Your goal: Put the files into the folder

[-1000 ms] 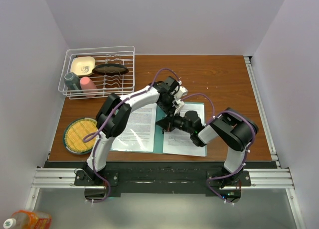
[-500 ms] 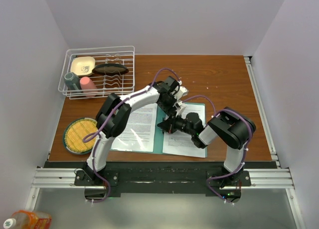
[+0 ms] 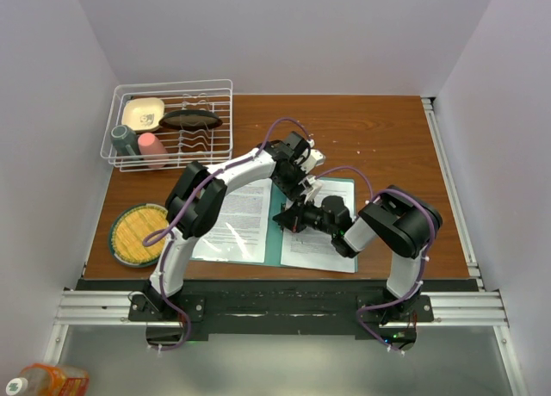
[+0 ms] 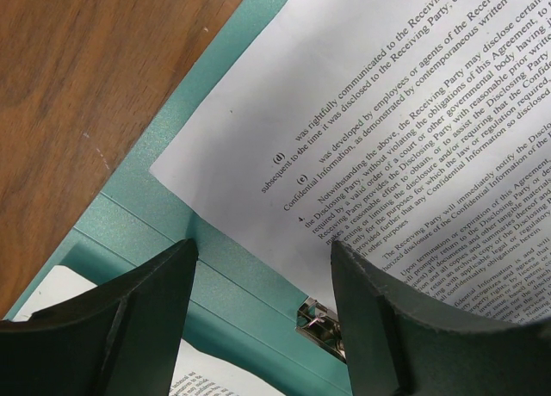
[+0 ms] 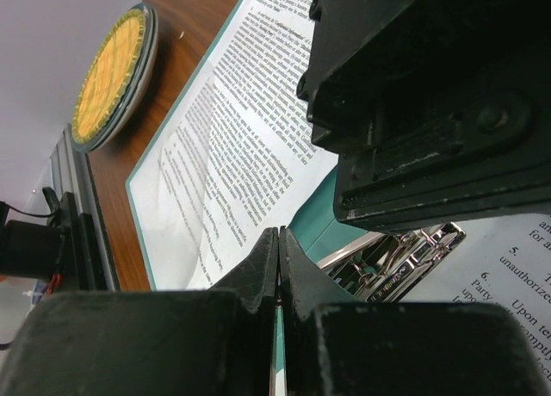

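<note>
Right pincer (image 5: 278, 241) almost still, closed; left pincer (image 4: 263, 248) open above files (image 4: 413, 112) reading "Confidential Information".

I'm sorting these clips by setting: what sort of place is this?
Probably a robot test booth, not an office or kitchen: plain pale walls box in a wooden table, two robot arms stand on a metal rail, and a dish rack sits near a teal folder.

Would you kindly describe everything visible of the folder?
The folder is thin teal card, lying open and flat on the table near the arms. Printed sheets lie on both halves, leaving a teal border and bare spine. A small metal clip sits at the spine, where the shut right gripper points.
</note>
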`<state>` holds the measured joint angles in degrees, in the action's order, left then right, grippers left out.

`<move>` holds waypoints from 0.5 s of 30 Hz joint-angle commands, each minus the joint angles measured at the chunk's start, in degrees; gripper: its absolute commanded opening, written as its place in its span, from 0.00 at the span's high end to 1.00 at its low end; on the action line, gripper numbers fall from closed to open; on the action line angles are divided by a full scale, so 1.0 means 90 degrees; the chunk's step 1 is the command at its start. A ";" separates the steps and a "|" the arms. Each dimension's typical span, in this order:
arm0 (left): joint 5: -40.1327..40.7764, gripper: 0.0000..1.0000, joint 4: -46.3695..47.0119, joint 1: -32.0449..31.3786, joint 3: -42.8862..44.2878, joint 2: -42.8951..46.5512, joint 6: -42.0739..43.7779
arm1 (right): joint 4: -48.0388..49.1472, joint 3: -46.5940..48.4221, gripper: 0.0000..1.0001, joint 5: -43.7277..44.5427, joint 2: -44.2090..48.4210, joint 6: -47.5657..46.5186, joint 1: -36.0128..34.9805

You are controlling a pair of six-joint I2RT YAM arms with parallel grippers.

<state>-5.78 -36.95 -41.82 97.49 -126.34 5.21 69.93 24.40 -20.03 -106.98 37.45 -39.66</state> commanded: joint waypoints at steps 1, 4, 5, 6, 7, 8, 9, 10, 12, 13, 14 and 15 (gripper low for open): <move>-0.0686 0.32 -0.0533 -0.0099 -0.0354 -0.0571 -0.0140 | -0.0876 -0.0231 1.00 0.0048 -0.0213 -0.0177 -0.0027; -0.0695 0.32 -0.0543 -0.0089 -0.0354 -0.0571 -0.0140 | -0.0876 -0.0270 1.00 0.0136 -0.0310 -0.0128 -0.0027; -0.0696 0.32 -0.0533 -0.0080 -0.0354 -0.0571 -0.0130 | -0.0885 -0.0270 1.00 0.0155 -0.0330 -0.0128 -0.0027; -0.0686 0.32 -0.0543 -0.0080 -0.0364 -0.0571 -0.0130 | -0.0895 -0.0270 1.00 0.0155 -0.0359 -0.0118 -0.0027; -0.0695 0.32 -0.0533 -0.0080 -0.0364 -0.0571 -0.0130 | -0.0905 -0.0270 1.00 0.0155 -0.0398 -0.0099 -0.0027; -0.0696 0.32 -0.0533 -0.0080 -0.0364 -0.0561 -0.0130 | -0.0915 -0.0270 1.00 0.0155 -0.0428 -0.0099 -0.0017; -0.0686 0.32 -0.0543 -0.0080 -0.0364 -0.0571 -0.0130 | -0.0915 -0.0289 1.00 0.0165 -0.0476 -0.0089 -0.0027; -0.0695 0.32 -0.0543 -0.0080 -0.0354 -0.0571 -0.0120 | -0.0895 -0.0299 1.00 0.0175 -0.0486 -0.0070 -0.0027; -0.0696 0.32 -0.0533 -0.0089 -0.0354 -0.0571 -0.0130 | -0.0856 -0.0377 1.00 0.0262 -0.0516 -0.0031 -0.0027; -0.0696 0.32 -0.0533 -0.0080 -0.0364 -0.0571 -0.0130 | -0.0837 -0.0397 1.00 0.0331 -0.0525 -0.0001 -0.0027; -0.0705 0.32 -0.0543 -0.0070 -0.0364 -0.0571 -0.0130 | -0.0827 -0.0455 1.00 0.0370 -0.0535 0.0018 -0.0037; -0.0705 0.32 -0.0533 -0.0070 -0.0364 -0.0571 -0.0130 | -0.0827 -0.0465 1.00 0.0419 -0.0545 0.0038 -0.0037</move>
<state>-5.80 -36.95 -41.80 97.49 -126.34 5.21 71.70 23.62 -18.50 -108.81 38.41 -39.66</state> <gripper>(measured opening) 0.682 0.007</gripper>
